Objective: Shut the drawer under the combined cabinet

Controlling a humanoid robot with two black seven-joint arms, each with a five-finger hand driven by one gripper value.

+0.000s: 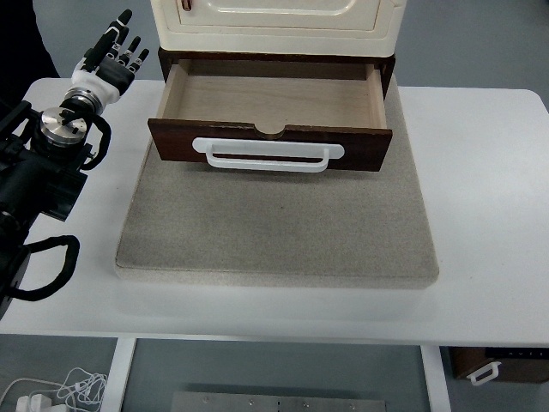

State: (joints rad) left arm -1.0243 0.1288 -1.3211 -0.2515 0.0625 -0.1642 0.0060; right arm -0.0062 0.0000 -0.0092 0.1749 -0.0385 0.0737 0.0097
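Note:
The cream combined cabinet stands at the back on a dark wooden base. Its drawer is pulled out toward me and is empty inside. The drawer has a dark brown front with a white bar handle. My left hand is raised at the upper left, fingers spread and holding nothing, a short way left of the drawer's left side. My left arm comes in along the left edge. No right arm shows.
The cabinet sits on a grey stone-like slab on a white table. Cables lie on the floor at lower left. A dark box with a white handle shows under the table at lower right.

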